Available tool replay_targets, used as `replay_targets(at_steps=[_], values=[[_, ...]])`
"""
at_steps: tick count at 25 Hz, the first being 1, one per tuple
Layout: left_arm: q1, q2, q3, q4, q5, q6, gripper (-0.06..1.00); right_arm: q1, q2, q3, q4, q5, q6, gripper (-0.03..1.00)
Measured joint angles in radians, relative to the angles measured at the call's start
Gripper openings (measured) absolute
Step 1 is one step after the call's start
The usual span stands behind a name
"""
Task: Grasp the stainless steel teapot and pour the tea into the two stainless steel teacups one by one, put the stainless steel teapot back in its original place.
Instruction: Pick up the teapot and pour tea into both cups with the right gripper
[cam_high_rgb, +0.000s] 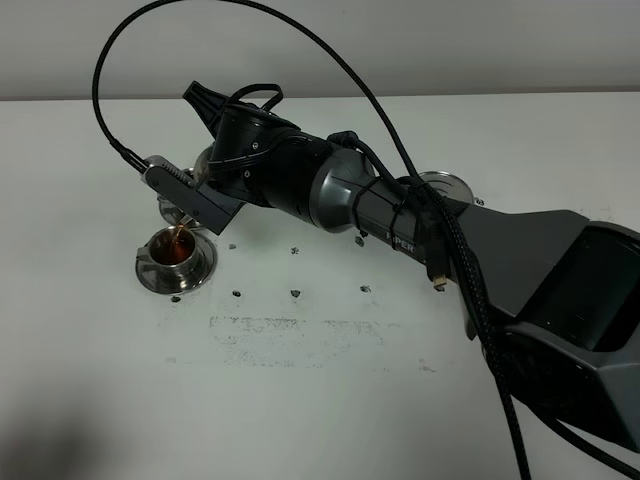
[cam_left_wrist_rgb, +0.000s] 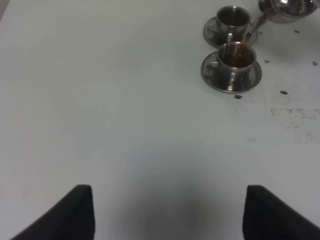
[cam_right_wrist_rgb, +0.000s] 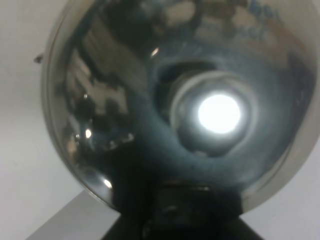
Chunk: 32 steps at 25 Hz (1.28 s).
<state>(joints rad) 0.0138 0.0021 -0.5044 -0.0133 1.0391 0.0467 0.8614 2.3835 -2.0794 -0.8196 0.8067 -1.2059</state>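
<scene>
My right gripper (cam_high_rgb: 214, 122) reaches across to the left and is shut on the stainless steel teapot (cam_high_rgb: 203, 161), which it holds tilted; the arm hides most of the pot. A thin stream of reddish tea (cam_left_wrist_rgb: 242, 46) runs from the spout into the nearer teacup (cam_high_rgb: 176, 256) on its saucer. The second teacup (cam_left_wrist_rgb: 231, 19) stands just behind it, close under the teapot (cam_left_wrist_rgb: 288, 7). In the right wrist view the shiny teapot (cam_right_wrist_rgb: 150, 90) fills the frame. My left gripper (cam_left_wrist_rgb: 170, 215) hovers open over bare table, well away from the nearer teacup (cam_left_wrist_rgb: 233, 61).
A round steel saucer (cam_high_rgb: 449, 187) lies on the white table behind the right arm. Small dark marks (cam_high_rgb: 296, 292) and a scuffed patch (cam_high_rgb: 290, 335) dot the table's middle. The right arm's cables arch over the far side.
</scene>
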Motion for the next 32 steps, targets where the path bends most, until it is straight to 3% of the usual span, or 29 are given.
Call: replay_targets(at_steps=[32], values=[[0.000,0.000,0.000,0.000,0.000,0.000,0.61,0.000,0.000,0.000,-0.051,-0.003,-0.003,0.20]])
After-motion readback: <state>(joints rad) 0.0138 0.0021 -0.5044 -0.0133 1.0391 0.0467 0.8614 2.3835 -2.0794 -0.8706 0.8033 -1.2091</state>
